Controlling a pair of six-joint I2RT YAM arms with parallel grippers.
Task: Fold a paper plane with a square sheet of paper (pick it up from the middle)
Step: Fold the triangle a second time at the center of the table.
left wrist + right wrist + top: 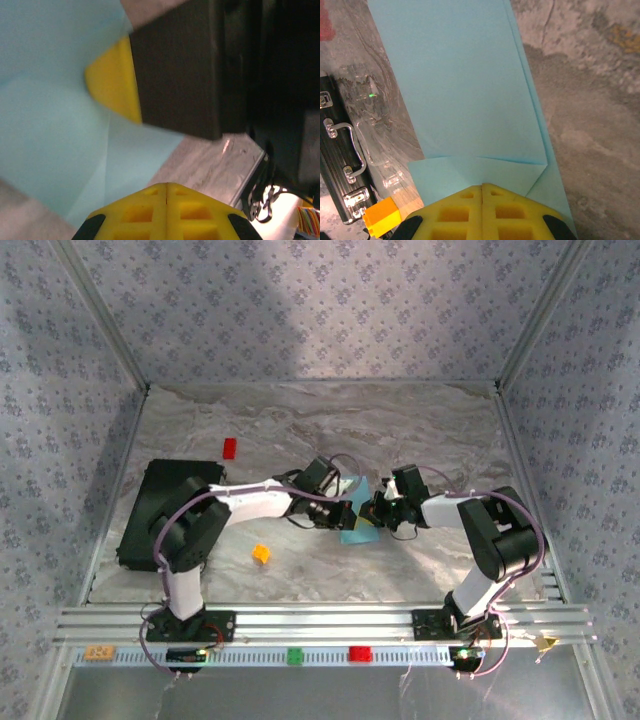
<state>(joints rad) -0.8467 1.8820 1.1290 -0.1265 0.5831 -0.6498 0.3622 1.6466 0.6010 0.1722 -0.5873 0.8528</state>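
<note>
While the black slab [165, 510] lies far left and the orange block [261, 553] sits nearer the middle, my left gripper [166, 186] is closed, fingers together over the square sheet of paper [357, 528] — light blue, creased, mid-table. My right gripper [482, 186] faces it across the sheet, likewise closed — whether either pinches paper, I cannot tell.

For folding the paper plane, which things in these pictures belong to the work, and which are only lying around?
Belong to the job:
- light-blue paper, already partly folded
- left gripper and right gripper, both shut, at the paper

Just lying about:
- black case
- red block
- orange block
- green block and second red block, on the front rail
</note>
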